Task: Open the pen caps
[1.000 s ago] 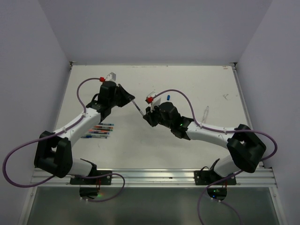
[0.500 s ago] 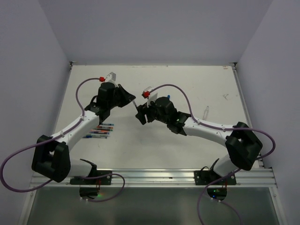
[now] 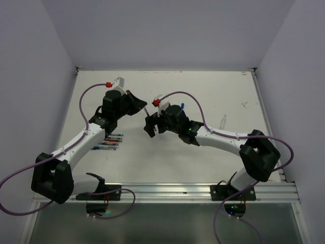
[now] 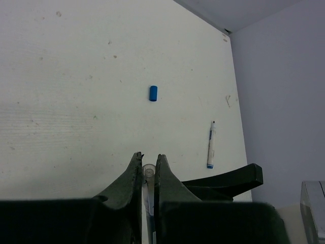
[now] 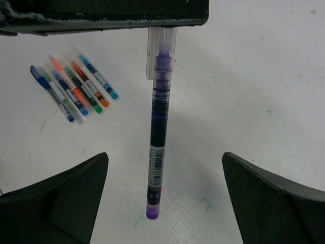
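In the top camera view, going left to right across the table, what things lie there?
Row of coloured pens → blue cap → single pen near the right edge.

Left gripper [image 4: 148, 170] jaws clamped shut; right gripper [image 5: 165, 155] facing it, jaws wide apart.

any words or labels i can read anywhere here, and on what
No text can be read.
Purple pen: a barcode label, its print too blurred to read.
Row of pens: barrel labels too small to read.
Lone pen: markings too small to read.
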Available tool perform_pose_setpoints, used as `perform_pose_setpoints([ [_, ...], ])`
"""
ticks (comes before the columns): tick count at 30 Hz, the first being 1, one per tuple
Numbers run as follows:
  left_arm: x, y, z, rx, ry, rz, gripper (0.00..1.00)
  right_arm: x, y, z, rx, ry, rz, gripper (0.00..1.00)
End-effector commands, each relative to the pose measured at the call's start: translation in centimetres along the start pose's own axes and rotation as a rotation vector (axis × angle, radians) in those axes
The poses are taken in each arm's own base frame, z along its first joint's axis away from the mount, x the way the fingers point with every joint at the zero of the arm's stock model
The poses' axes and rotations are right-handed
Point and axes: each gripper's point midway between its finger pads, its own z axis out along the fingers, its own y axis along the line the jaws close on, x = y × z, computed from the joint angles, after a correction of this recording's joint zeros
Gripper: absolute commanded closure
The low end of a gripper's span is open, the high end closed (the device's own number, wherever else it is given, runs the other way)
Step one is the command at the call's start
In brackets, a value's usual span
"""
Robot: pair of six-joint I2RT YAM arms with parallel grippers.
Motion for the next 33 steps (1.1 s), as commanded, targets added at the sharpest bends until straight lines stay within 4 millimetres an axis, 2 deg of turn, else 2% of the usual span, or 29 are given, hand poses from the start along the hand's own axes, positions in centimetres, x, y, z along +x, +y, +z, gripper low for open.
perform_pose_setpoints([
  [1,-0.7,-1.7,-0.6,0.083,-0.024,0.032,1.0,-2.1,0.3,-0.4,-0.01,-0.065,0.031,0.01],
  [2,-0.7,-1.7,-0.6,0.087,-0.025,0.037,1.0,-1.5,-0.1,-0.1,-0.003,-0.04,0.034,0.06],
  [5,-0.7,-1.8,-0.7,0.088,-0.024,0.049,1.0,-1.7,0.5,0.0,-0.049,-0.033,0.041,0.16],
  [9,-0.5,-1.5,-0.7,0.084,-0.018,0.064,1.0,-1.7,0.7,0.0,-0.067,-0.046,0.05,0.2],
  [13,-0.4,-1.8,-0.7,0.1,-0.015,0.071,1.0,-1.5,0.6,0.5,-0.074,-0.032,0.052,0.29],
  [18,-0.4,-1.6,-0.6,0.097,-0.018,0.091,1.0,-2.2,0.8,0.6,-0.078,-0.049,0.055,0.52],
  [19,-0.4,-1.6,-0.6,0.098,-0.017,0.091,1.0,-2.2,0.8,0.8,-0.079,-0.045,0.056,0.61],
  [22,-0.5,-1.5,-0.6,0.096,-0.026,0.101,1.0,-2.3,0.8,1.0,-0.074,-0.039,0.062,0.81],
  [23,-0.6,-1.5,-0.6,0.094,-0.029,0.105,1.0,-2.1,0.7,1.2,-0.071,-0.031,0.063,0.97],
  [24,-0.9,-1.3,-0.6,0.078,-0.041,0.106,1.0,-2.0,0.8,1.3,-0.072,-0.023,0.064,1.0],
  [29,-2.0,0.4,-0.5,-0.04,-0.098,0.097,1.0,-0.7,0.1,1.8,-0.032,0.013,0.052,1.0],
  [33,-3.6,2.4,-0.8,-0.165,-0.197,0.055,1.0,0.5,-0.9,1.7,0.045,0.033,0.04,1.0],
])
